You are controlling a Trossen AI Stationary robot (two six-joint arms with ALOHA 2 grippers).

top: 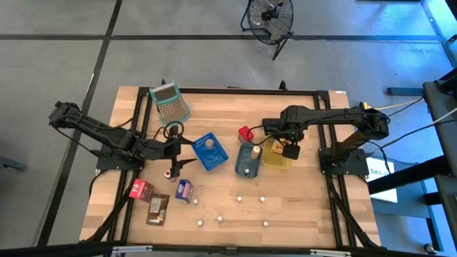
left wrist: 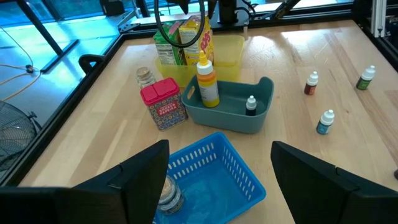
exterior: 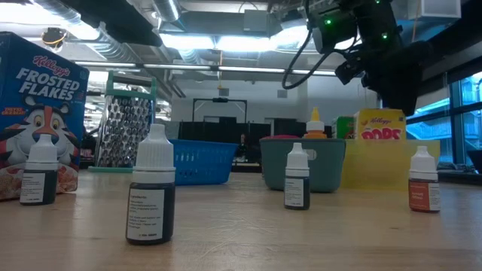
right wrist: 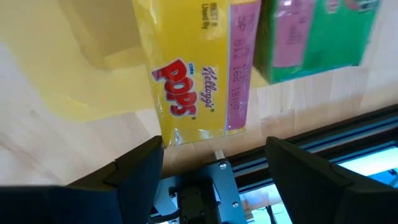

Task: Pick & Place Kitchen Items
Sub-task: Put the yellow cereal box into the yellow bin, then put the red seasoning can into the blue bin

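Placement step: we see the right gripper (top: pixel 289 150), jaws wide and empty, above the yellow cereal box (right wrist: pixel 200 71) standing in the yellow tray (top: pixel 269 161); we judge withdrawal next, left gripper (top: pixel 173 150) waiting wide just left of the blue basket (left wrist: pixel 233 178).

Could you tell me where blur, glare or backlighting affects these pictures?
Right wrist view: the green box is smeared, while the Pops box stays readable. Low view: ceiling lights glare, leaving the right arm dark. Left wrist view: the fingers are soft. High view: even light.
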